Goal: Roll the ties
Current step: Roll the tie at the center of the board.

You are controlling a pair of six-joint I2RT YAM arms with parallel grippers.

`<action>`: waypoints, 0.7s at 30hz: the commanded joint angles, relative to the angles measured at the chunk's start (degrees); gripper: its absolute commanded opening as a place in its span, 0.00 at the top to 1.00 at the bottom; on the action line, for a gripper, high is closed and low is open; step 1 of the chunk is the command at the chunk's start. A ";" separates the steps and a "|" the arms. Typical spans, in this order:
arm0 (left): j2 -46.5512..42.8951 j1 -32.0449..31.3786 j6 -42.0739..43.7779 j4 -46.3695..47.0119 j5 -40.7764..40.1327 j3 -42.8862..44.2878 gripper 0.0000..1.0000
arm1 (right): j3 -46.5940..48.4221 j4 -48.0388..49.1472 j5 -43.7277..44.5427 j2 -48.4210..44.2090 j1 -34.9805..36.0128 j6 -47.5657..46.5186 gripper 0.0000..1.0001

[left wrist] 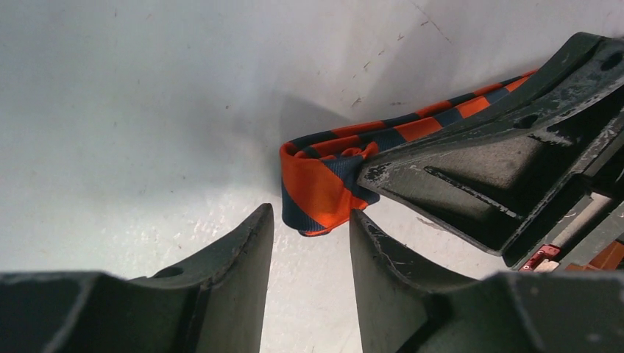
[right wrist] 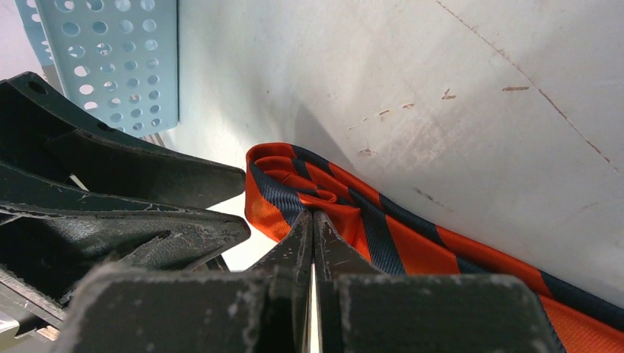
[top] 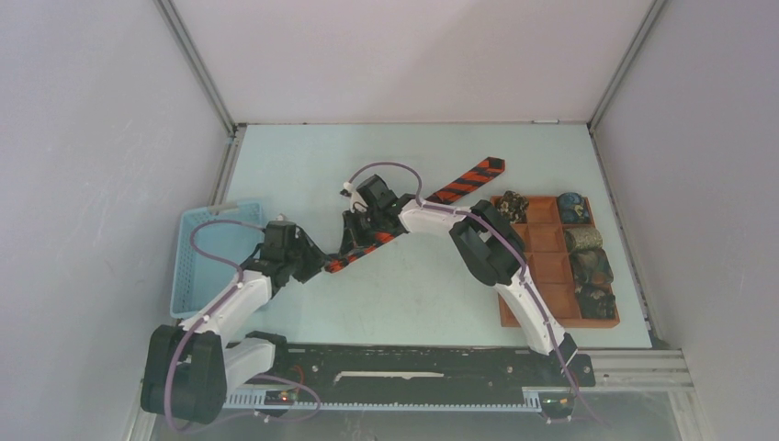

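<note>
The long tie [top: 468,182] with red-orange and dark stripes lies diagonally on the table, its near end folded into a small loop. My right gripper [top: 354,241] is shut, and in the right wrist view it [right wrist: 313,215] pinches the inner fold of the tie [right wrist: 412,243]. My left gripper [top: 317,265] is open. In the left wrist view it [left wrist: 309,217] has the tie's folded end [left wrist: 316,184] just ahead of its tips, between them and untouched. Several small rolled ties [top: 592,266] sit in the brown tray [top: 542,241].
A light blue plastic basket [top: 207,239] stands at the left edge, behind my left arm; it also shows in the right wrist view [right wrist: 118,59]. The two grippers are close together over the tie's end. The tray fills the right side.
</note>
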 commanded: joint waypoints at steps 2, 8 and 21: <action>0.72 0.51 0.90 3.46 1.77 -0.70 0.52 | -1.72 -0.12 1.35 1.15 -0.43 -1.22 1.00; 3.22 0.50 0.08 3.52 1.42 -1.01 0.53 | -2.66 0.73 1.29 0.94 -0.63 -1.27 1.00; 5.51 0.51 -1.05 5.57 2.34 -1.37 0.54 | -3.51 1.50 1.13 0.73 -0.72 -1.19 1.00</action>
